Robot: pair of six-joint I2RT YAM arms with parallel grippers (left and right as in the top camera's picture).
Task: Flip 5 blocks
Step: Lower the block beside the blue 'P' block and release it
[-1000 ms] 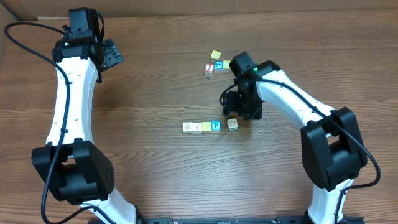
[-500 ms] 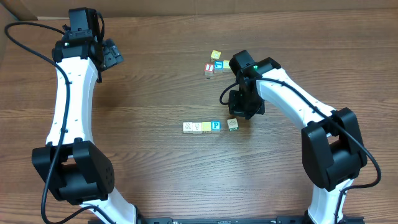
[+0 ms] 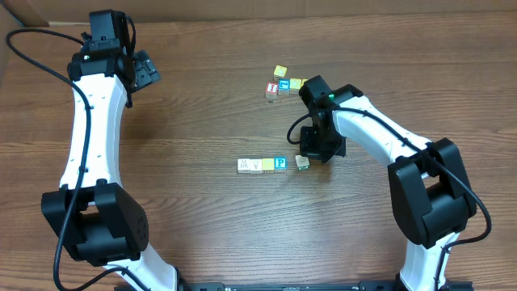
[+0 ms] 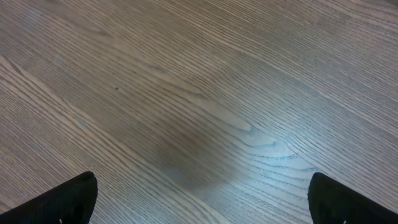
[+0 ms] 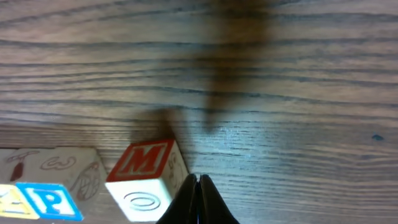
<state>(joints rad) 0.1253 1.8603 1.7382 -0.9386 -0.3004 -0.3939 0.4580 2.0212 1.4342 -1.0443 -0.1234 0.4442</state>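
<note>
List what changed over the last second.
The right gripper shut its jaws on nothing beside the loose M block, and its wrist shifted slightly. That block, the row of four blocks, the far cluster and the open left gripper stayed put.

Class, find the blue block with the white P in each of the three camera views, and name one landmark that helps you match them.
Overhead: the blue P block is at the right end of the four-block row, mid-table.
Left wrist: not in it.
Right wrist: bottom left corner.
Shared landmark: the lone block just past the row's P end, which shows a red M in the right wrist view.
</note>
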